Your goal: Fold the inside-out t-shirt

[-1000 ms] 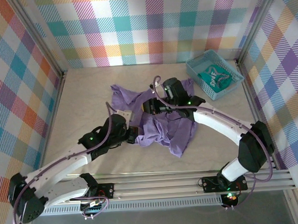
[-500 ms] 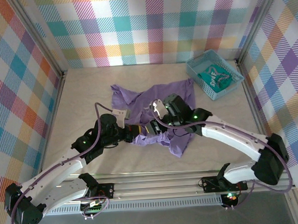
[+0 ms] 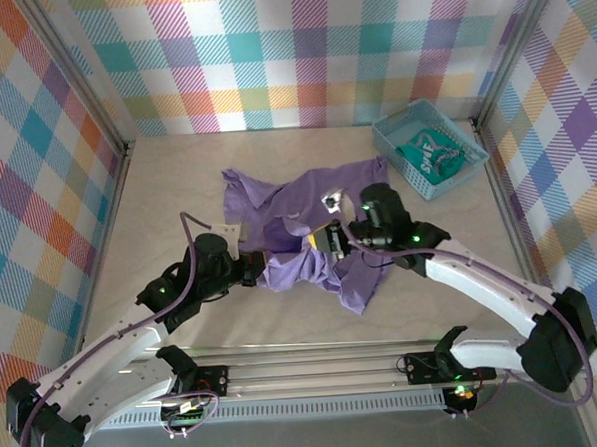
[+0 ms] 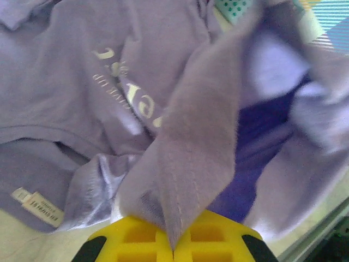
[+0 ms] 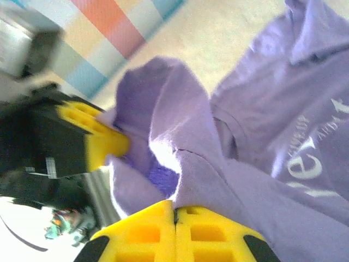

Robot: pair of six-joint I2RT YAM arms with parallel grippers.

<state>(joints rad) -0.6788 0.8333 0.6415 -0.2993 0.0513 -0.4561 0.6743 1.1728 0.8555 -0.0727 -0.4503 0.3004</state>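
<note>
The inside-out t-shirt (image 3: 267, 197) lies crumpled around the middle of the table (image 3: 167, 190), its far part spread fairly flat toward the back edge and its near part bunched into a rumpled heap that trails toward the front edge. It is lavender-purple. In the left wrist view pale lettering (image 4: 136, 93) shows faintly on the cloth (image 4: 82, 98), and a small sewn label (image 4: 38, 204) sits at a seam on the left.

The left gripper (image 3: 264, 269) meets the shirt at the near-left side of the heap. Seen from its own camera, its yellow fingers (image 4: 136, 243) are clenched together (image 4: 173, 248) on a narrow hemmed fold, which rises out of the pinch and runs up and to the right.

The right gripper (image 3: 325, 244) comes in from the right and sits just beside the left one, over the middle of the heap. Its yellow fingers (image 5: 218, 234) are likewise pressed tight (image 5: 174, 218) with purple fabric (image 5: 283, 109) caught between them, and a loop of cloth stands up between the two grippers. The left gripper's yellow tip (image 5: 95, 139) shows across that loop.

Well apart, in the far right corner of the table, a small teal basket (image 3: 389, 144) holds a teal-green garment with white markings (image 3: 435, 154). Bright plaid walls (image 3: 290, 54) close the table in on three sides.
</note>
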